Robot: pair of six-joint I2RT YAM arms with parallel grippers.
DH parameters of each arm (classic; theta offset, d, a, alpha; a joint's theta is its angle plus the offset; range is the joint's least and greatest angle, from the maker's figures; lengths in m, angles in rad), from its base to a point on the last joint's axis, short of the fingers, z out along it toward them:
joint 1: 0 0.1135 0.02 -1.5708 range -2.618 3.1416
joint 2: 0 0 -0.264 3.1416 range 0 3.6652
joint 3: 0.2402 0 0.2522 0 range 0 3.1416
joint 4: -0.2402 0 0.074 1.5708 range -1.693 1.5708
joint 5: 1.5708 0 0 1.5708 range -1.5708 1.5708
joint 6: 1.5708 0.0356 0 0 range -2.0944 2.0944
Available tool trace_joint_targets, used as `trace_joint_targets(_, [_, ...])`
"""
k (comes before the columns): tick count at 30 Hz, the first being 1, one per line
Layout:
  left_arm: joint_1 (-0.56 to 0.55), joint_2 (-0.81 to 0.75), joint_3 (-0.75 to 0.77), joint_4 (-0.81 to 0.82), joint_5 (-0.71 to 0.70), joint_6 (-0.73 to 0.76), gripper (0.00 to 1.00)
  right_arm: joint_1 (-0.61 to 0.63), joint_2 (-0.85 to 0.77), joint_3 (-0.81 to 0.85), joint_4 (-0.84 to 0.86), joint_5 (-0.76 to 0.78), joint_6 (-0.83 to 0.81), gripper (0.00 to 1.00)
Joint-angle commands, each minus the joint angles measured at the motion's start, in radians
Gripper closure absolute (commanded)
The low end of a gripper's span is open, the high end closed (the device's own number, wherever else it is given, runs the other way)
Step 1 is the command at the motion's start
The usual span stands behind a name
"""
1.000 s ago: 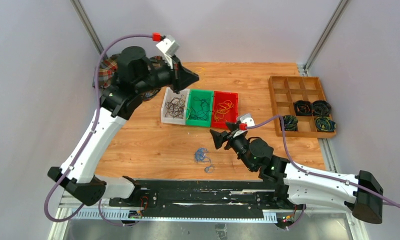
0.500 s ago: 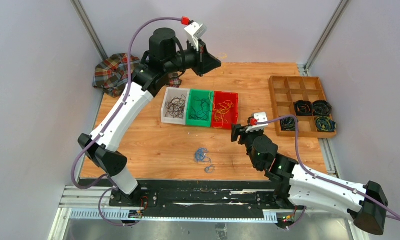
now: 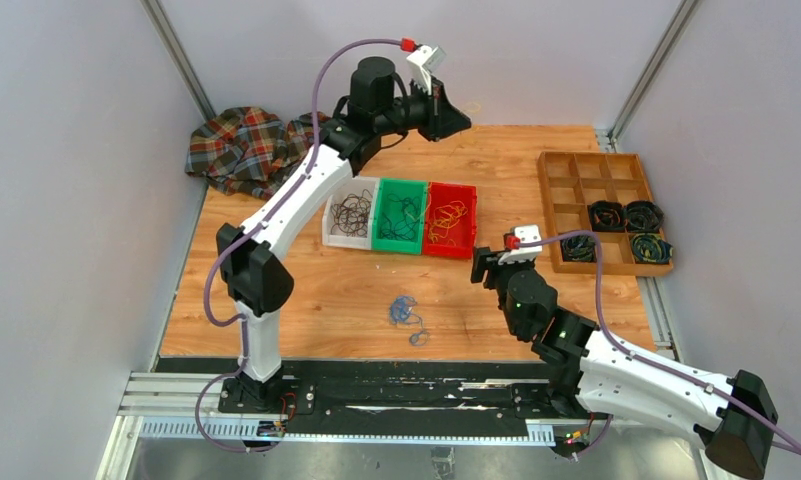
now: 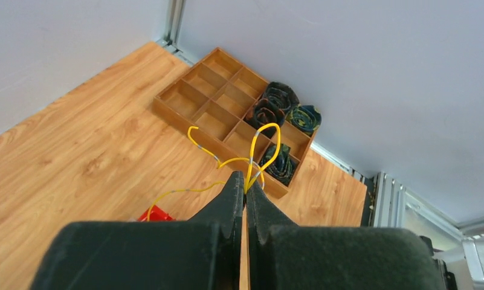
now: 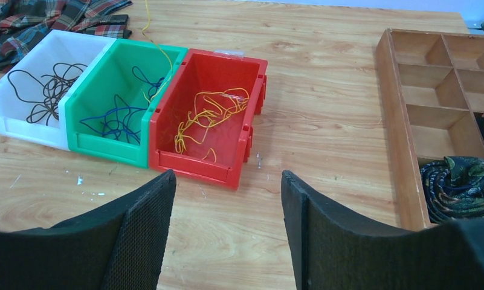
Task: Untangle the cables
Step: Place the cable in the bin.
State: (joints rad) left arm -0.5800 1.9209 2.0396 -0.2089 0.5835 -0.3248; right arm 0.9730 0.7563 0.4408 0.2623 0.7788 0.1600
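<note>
Top view: the left gripper (image 3: 463, 121) hangs high over the far edge of the table (image 3: 306, 290), close to the back wall. Its jaws are pressed together on a yellow cable (image 4: 251, 162), whose loops stand beyond the fingertips in the left wrist view. The right gripper (image 5: 227, 199) is spread wide with nothing between its pads, above bare wood between the red bin (image 5: 194, 166) and the wooden tray (image 3: 566, 160). The blue clump (image 3: 406, 314) lies alone on open wood near of the bins, left of that gripper and apart from it. Sorted cables lie in the white bin (image 5: 28, 130), the green bin (image 5: 106, 151) and the red bin. A plaid cloth (image 3: 241, 150) crowds the far left corner.

In the right wrist view a yellow strand (image 5: 146, 15) enters from the upper frame edge and reaches the green bin. We cannot trace its lower end, and the tray is cut off at the right.
</note>
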Motion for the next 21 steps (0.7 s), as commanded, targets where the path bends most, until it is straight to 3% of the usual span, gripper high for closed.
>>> trace_joint_targets(1, [-0.009, 0.003, 0.105, 0.075, 0.013, 0.001, 1.00, -0.030, -0.017, -0.014, -0.014, 0.009, 0.034, 0.36])
trace_joint_targets(7, [-0.014, -0.060, 0.063, 0.151, -0.053, 0.135, 1.00, -0.048, -0.020, -0.025, -0.023, -0.013, 0.063, 0.36])
trace_joint_targets(13, [-0.028, -0.067, 0.124, 0.100, -0.008, 0.215, 0.99, -0.052, -0.016, -0.029, -0.025, -0.035, 0.073, 0.38])
trace_joint_targets(21, [-0.030, -0.083, -0.013, 0.077, -0.018, 0.244, 1.00, -0.053, -0.043, -0.020, -0.072, -0.016, 0.068, 0.39])
